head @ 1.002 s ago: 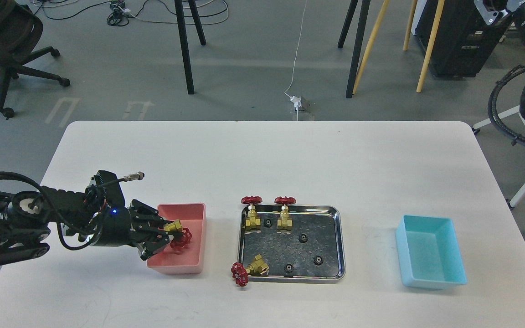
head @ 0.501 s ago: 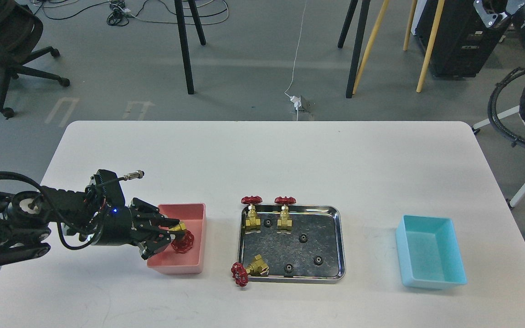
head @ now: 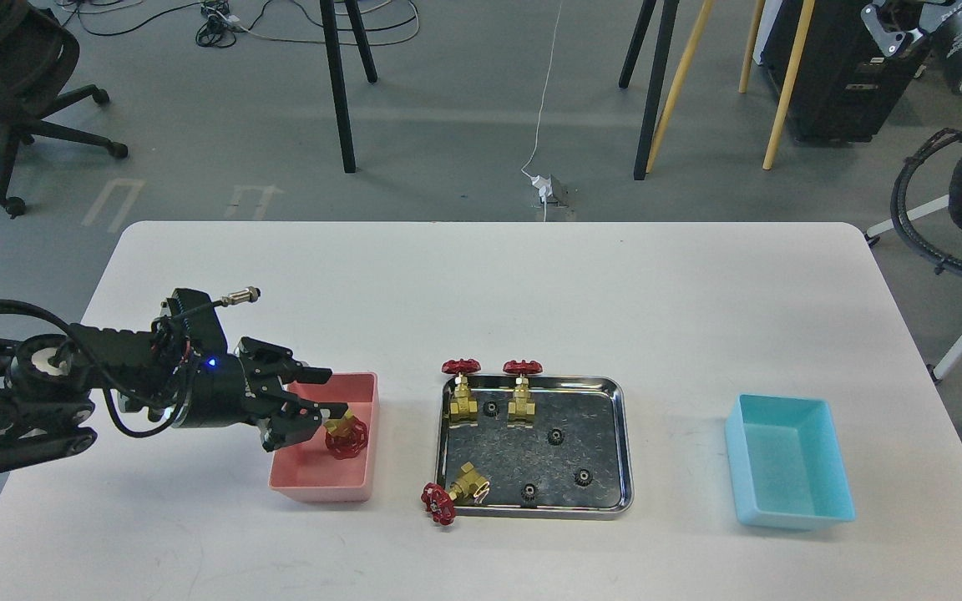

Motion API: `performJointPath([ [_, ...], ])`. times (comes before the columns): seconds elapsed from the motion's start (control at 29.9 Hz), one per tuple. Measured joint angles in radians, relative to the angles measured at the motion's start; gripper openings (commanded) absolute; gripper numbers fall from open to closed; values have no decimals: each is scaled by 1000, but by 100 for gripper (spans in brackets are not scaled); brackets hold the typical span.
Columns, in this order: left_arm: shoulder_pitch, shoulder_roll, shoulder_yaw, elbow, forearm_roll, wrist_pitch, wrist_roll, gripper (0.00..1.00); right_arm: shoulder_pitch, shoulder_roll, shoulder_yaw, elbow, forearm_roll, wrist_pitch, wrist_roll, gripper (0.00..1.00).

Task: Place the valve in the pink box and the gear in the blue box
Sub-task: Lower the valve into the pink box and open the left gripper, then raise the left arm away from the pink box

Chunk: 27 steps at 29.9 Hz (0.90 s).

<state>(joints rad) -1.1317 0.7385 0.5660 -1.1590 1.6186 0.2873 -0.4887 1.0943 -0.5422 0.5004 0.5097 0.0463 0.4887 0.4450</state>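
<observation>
One valve [head: 346,434], brass with a red handwheel, lies inside the pink box [head: 306,480] on its right side. My left gripper [head: 322,391] is open just left of and above that valve, over the box, and holds nothing. Three more valves are at the steel tray [head: 625,451]: two upright at its back left [head: 461,394] [head: 523,394], and one tipped over its front left rim [head: 458,491]. Several black gears lie in the tray, such as this gear [head: 556,436]. The blue box [head: 790,501] stands empty at the right. My right gripper is out of view.
Black cabling and robot hardware [head: 961,167] hang off the table's right edge. Chair and stand legs are on the floor behind the table. Bare white tabletop [head: 531,292] lies behind the tray and boxes.
My left gripper opened and let the valve go; the valve now rests in the pink box. The gripper rose slightly. The tipped valve at the tray's front left shifted a little.
</observation>
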Motion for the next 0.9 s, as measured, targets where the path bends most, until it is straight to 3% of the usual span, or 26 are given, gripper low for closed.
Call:
performJointPath([
  [0.13,-3,57,-99,-39,-6,-25,0,64,42,-1,-53,2,-125,0,-1,100],
  [0.37,-2,133,-330,-135,-181,-176,0,65,127,11,-166,34,-433,0,-3,100],
  [0.67,11,125,-610,-200,-682,-275,0,66,263,-8,-444,426,-883,0,-11,100],
  [0.9,52,57,-863,-217,-1103,-501,0,68,366,12,-685,627,-1091,0,-10,100],
])
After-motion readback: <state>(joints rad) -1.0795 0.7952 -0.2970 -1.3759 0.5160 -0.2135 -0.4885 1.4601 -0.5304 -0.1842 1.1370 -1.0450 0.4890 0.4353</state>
